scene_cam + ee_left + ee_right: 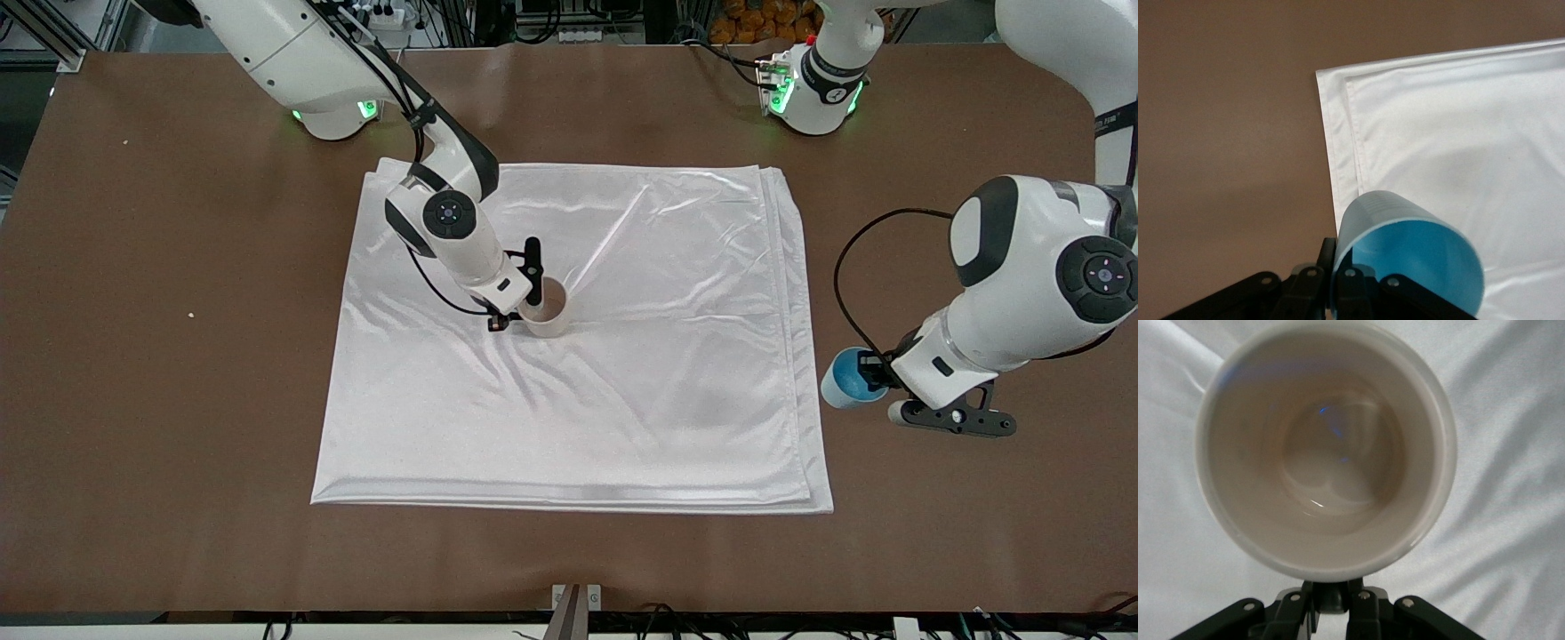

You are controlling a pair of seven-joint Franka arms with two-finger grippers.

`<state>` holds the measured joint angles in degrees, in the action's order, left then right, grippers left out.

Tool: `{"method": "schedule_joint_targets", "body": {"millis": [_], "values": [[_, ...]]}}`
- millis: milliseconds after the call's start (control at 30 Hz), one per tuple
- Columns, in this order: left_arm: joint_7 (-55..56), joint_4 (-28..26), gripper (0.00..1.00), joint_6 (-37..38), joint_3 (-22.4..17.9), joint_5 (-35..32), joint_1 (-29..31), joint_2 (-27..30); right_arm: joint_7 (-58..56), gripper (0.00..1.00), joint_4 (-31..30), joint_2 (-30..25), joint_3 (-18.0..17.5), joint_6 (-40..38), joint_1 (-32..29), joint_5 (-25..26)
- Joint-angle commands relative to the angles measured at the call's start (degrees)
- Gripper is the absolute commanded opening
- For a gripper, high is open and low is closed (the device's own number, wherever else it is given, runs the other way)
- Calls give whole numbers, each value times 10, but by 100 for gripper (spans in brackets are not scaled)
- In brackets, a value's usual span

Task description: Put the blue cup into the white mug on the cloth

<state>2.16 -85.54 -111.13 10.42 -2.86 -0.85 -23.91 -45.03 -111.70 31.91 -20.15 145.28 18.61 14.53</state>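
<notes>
Right gripper (531, 286) fingers grasp white mug (547, 308) on cloth (622, 400); left gripper (876, 373) fingers grasp tilted blue cup (845, 379).

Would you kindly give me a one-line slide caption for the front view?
Right tool grips white mug on cloth; left tool holds blue cup beside it.

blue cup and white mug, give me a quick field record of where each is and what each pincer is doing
blue cup: held tilted in the left pincer, over the table beside the cloth's edge
white mug: upright on the cloth, empty
right pincer: shut on the mug's handle
left pincer: shut on the cup's rim
cup in mug: not yet
</notes>
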Motion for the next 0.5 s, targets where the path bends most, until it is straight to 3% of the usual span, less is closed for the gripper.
{"method": "schedule_joint_targets", "body": {"millis": [0,133,267,367,467], "values": [[6,1,0,12,11,-8,-2,9,25,54,15,3,7,-4,7,18],[7,1,0,12,15,-7,-3,9,25,60,14,2,7,-5,6,18],[7,1,0,12,16,-6,-3,9,26,78,16,-4,6,-10,5,18],[7,1,0,14,16,-6,-3,9,27,100,14,-25,6,-14,3,16],[7,1,0,14,17,-5,-3,9,26,100,15,-49,5,-53,-3,16]]}}
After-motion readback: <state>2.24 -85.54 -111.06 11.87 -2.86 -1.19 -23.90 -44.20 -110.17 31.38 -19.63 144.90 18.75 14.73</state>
